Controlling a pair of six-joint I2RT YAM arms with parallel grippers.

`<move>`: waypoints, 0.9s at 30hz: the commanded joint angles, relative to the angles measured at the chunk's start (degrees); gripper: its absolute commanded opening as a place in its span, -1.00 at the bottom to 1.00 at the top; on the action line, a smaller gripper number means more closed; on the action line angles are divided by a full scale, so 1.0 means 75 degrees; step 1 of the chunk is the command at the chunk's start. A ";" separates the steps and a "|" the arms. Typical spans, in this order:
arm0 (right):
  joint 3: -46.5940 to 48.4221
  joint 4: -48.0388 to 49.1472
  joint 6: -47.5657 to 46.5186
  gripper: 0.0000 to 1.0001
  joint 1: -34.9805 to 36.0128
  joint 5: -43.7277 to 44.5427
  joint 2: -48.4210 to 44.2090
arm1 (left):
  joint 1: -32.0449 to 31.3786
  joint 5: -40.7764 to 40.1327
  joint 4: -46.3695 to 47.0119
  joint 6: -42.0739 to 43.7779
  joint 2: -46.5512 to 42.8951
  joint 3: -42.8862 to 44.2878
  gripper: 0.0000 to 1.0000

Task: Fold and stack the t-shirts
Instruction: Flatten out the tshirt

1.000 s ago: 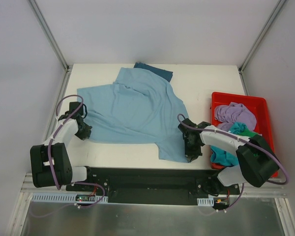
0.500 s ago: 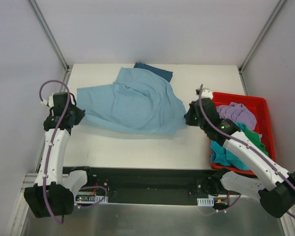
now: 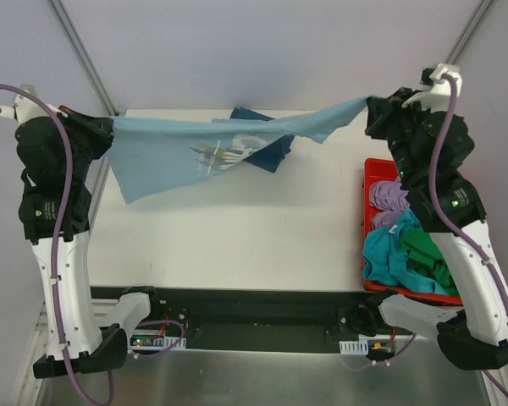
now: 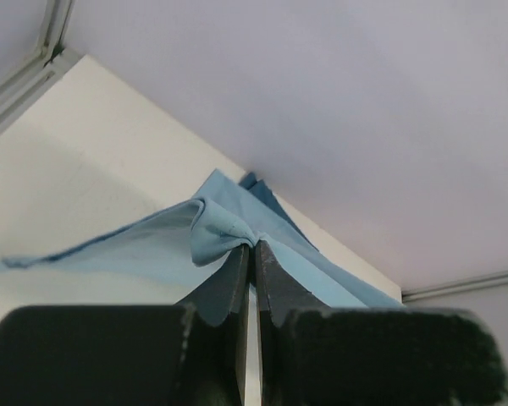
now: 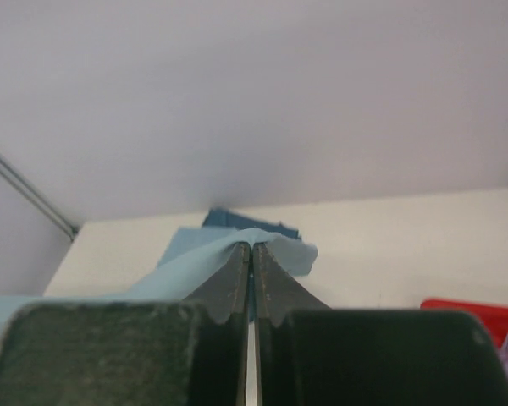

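A light sky-blue t-shirt with white chest print hangs stretched in the air above the table's far half. My left gripper is shut on its left corner, and the pinched cloth bunches at the fingertips in the left wrist view. At the right, my right gripper is shut on the other corner. A dark teal-blue t-shirt lies at the table's back edge, partly hidden behind the raised shirt; it also shows in the right wrist view.
A red plastic bin at the table's right edge holds lilac, turquoise and green shirts. The white table sits between grey enclosure walls with metal corner posts.
Both arms rose from the table's front and swung outward, lifting the sky-blue shirt off the surface and pulling it taut between them. The white print now faces the camera.
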 commanded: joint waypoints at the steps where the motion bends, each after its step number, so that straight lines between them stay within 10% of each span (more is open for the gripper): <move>1: 0.1756 0.0222 -0.1111 -0.99 -0.0046 0.0434 0.0258 | 0.0048 0.0597 0.0116 0.0770 0.0053 0.1236 -1.00; 13: 0.5788 -0.0856 -0.2014 -0.99 -0.0046 0.0154 0.0915 | 0.0047 0.1442 -0.0025 0.0971 0.0054 0.3757 -1.00; 27: 0.6412 -0.1361 -0.1464 -0.99 -0.0046 -0.0855 -0.0609 | 0.0048 0.2145 -0.0048 0.0806 -0.0908 0.4649 -1.00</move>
